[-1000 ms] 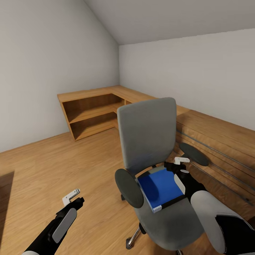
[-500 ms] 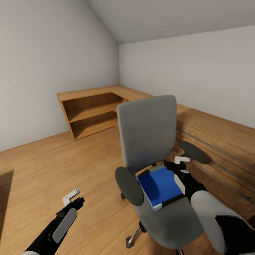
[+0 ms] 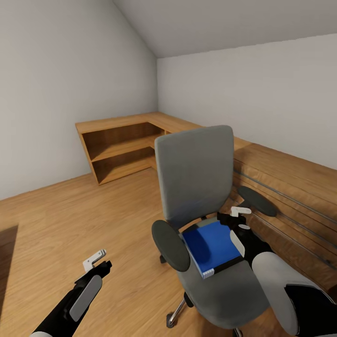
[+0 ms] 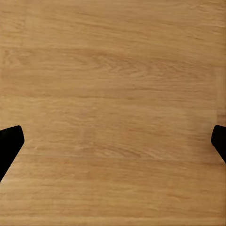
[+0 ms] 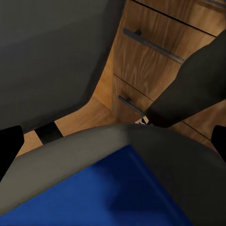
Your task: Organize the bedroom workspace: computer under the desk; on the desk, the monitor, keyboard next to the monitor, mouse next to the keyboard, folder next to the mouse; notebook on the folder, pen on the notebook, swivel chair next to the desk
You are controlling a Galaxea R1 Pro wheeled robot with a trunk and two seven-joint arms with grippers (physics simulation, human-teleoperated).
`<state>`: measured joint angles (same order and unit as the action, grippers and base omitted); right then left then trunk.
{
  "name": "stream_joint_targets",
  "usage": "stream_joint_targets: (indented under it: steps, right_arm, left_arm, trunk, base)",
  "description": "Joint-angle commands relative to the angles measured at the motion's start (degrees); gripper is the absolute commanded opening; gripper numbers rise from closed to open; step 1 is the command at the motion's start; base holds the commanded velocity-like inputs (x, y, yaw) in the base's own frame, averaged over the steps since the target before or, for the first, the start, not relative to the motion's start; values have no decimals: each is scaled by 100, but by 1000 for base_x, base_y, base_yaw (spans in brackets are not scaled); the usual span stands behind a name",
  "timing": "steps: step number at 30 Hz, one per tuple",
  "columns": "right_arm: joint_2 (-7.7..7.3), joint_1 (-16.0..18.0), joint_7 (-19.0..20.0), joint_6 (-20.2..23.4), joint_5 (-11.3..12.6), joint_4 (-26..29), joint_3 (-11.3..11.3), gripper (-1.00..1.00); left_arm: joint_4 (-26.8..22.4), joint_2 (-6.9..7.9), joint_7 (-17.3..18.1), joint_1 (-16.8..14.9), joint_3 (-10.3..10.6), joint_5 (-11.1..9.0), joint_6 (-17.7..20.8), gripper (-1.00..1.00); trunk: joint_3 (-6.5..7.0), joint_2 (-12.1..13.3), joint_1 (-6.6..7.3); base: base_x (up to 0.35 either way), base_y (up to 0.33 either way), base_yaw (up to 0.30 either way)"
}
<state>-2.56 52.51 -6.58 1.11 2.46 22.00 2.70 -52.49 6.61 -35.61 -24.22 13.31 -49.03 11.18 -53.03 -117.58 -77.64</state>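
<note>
The swivel chair [image 3: 201, 196] is standing on the light wood floor [image 3: 70, 220] of the bedroom, and everything else is being placed from it. The folder [image 3: 210, 248] is lying flat on the chair's grey seat, between the two black armrests, its bright blue face showing and its black edge turned toward the front of the seat; in the right wrist view the same folder [image 5: 117, 193] is showing as a blue sheet resting on the seat cushion beneath the dark backrest. The right tool [image 3: 239, 216] is hovering just over the seat's far right corner, beside the folder's back edge and below the right armrest; its fingertips are sitting wide apart at the two sides of the wrist picture, with nothing between them. The left tool [image 3: 96, 260] is hanging over bare floor to the chair's left, well apart from it, its fingers likewise spread, with only floorboards [image 4: 113, 94] in between. Behind the chair, low oak shelving [image 3: 121, 147] is running into the corner under the sloped grey walls, and to the chair's right oak drawer fronts [image 5: 155, 52] with slim metal handles are standing close by.
</note>
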Motion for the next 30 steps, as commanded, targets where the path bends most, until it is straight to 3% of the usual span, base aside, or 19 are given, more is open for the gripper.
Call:
stream_joint_targets:
  steps: [1, 4, 11, 24, 30]
  right_arm:
    - [1, 2, -9, 12, 26, 6, 2, 100]
    - [2, 1, -9, 12, 26, 6, 2, 100]
    - [1, -3, -9, 12, 26, 6, 2, 100]
    - [1, -3, -9, 12, 26, 6, 2, 100]
    - [1, -3, -9, 12, 26, 6, 2, 100]
  left_arm:
    - [-9, 7, -43, -4, 23, -22, 16, 100]
    - [-8, 7, -43, -4, 23, -22, 16, 100]
    - [-8, 7, -47, -4, 23, -19, 16, 100]
    - [-7, 7, -49, -4, 21, -20, 16, 100]
    - [-7, 7, -51, -4, 23, -22, 16, 100]
  trunk:
    - [-5, -2, 1]
    - [-5, -2, 1]
    - [-131, -283, -153]
    - [-131, -283, -153]
    - [-220, -484, -263]
  base:
    - [0, 0, 0]
    - [0, 0, 0]
    - [0, 0, 0]
    - [0, 0, 0]
    - [0, 0, 0]
